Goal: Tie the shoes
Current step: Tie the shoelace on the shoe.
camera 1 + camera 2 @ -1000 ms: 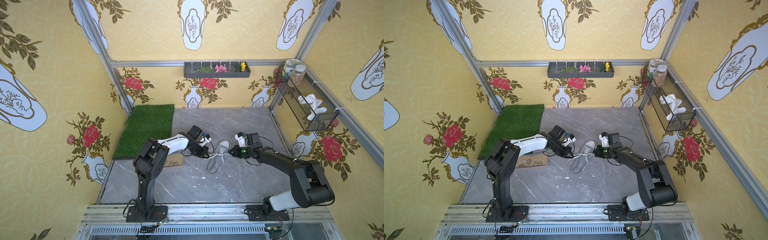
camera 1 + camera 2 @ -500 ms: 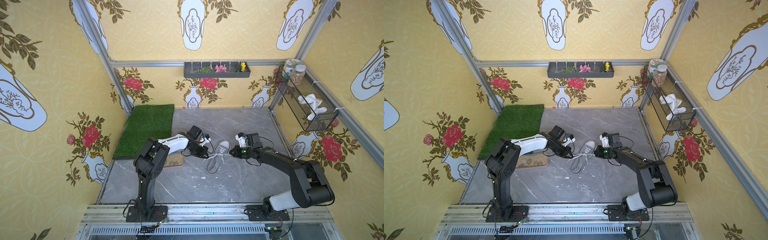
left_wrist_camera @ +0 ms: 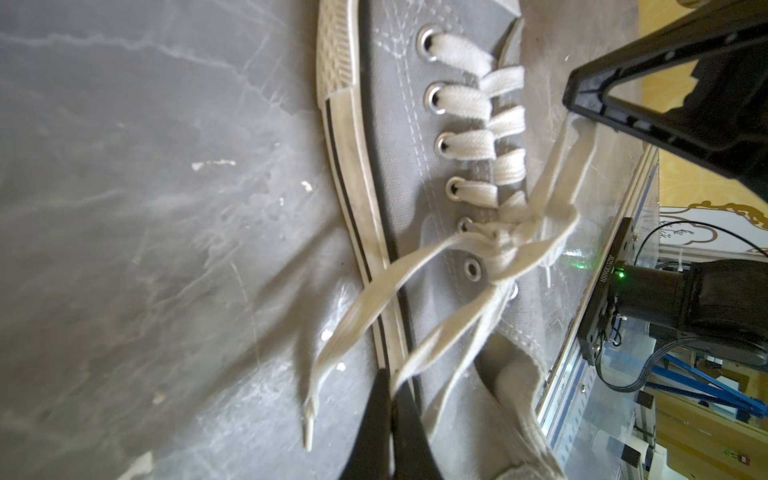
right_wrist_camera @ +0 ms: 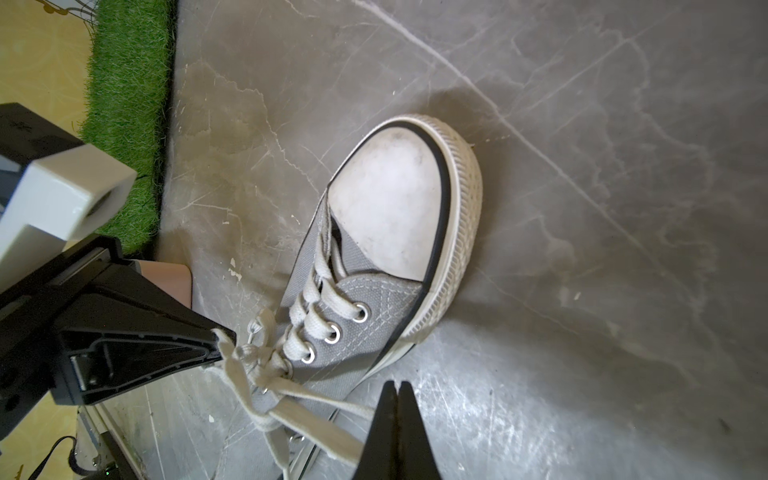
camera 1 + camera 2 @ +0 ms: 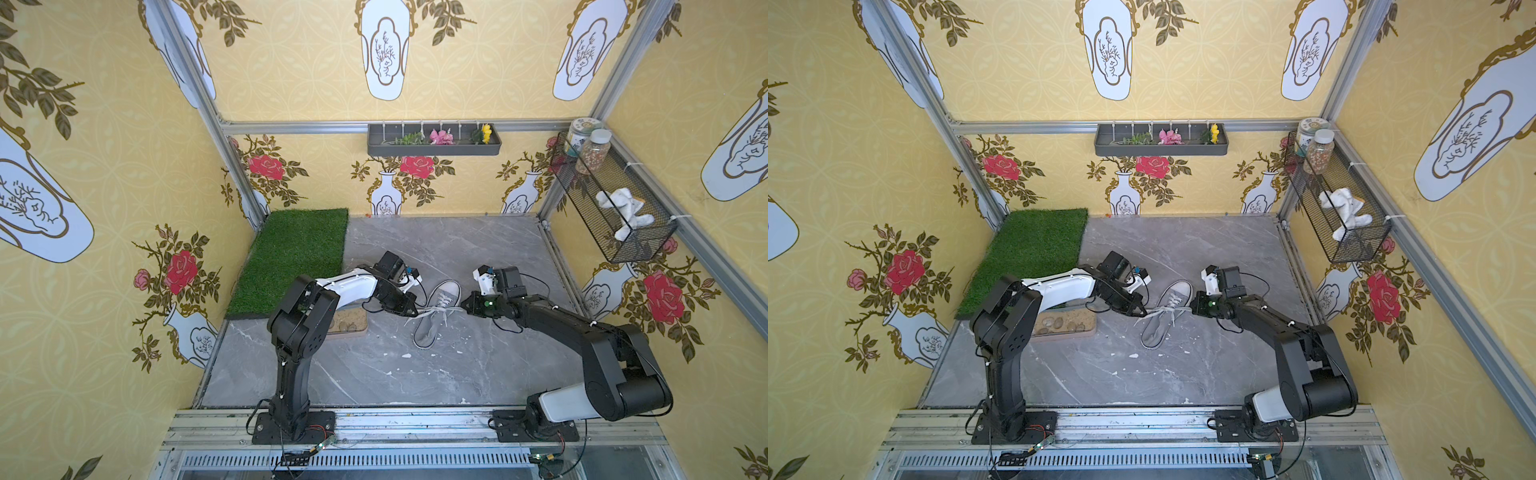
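My left jaws and right jaws are each pinching a lace strand (image 3: 440, 332). The sneaker (image 5: 436, 320) is lying on the desk (image 5: 374, 374) between them, its long axis crossing my pull line, knot (image 3: 505, 245) midway.

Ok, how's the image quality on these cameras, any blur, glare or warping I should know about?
Left wrist view: the laces nearest the lens are soft, the eyelets sharp. Right wrist view: bright sheen on the floor beside the sneaker. Both top views: evenly lit and sharp, the walls splayed by a wide lens.
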Robot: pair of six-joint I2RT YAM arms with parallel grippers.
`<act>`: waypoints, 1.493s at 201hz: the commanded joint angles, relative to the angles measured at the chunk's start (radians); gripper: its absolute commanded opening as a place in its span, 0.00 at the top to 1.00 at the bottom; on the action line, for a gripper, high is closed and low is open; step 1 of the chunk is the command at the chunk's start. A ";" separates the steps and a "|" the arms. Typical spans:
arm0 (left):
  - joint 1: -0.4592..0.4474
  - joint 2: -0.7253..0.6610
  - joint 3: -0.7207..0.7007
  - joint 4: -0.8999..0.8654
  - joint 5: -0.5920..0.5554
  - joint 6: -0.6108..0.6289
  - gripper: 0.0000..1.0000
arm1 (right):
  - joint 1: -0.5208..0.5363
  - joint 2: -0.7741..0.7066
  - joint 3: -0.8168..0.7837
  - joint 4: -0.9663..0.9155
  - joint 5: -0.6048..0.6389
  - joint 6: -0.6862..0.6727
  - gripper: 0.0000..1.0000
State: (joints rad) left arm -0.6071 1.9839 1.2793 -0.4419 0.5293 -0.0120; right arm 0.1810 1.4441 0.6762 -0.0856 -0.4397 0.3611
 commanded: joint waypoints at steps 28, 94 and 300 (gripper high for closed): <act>0.004 0.009 -0.014 -0.008 -0.008 0.006 1.00 | -0.005 -0.006 -0.006 -0.021 0.035 -0.012 1.00; 0.002 0.003 -0.004 0.005 0.012 -0.008 0.98 | -0.002 0.014 0.006 -0.005 -0.010 -0.020 1.00; -0.223 -0.123 0.001 0.118 -0.317 -0.109 0.60 | 0.025 0.051 0.045 0.004 -0.052 -0.012 1.00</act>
State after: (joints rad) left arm -0.8112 1.8141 1.2461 -0.2775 0.2882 -0.1169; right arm 0.2031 1.4910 0.7120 -0.0986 -0.4747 0.3504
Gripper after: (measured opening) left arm 0.399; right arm 0.048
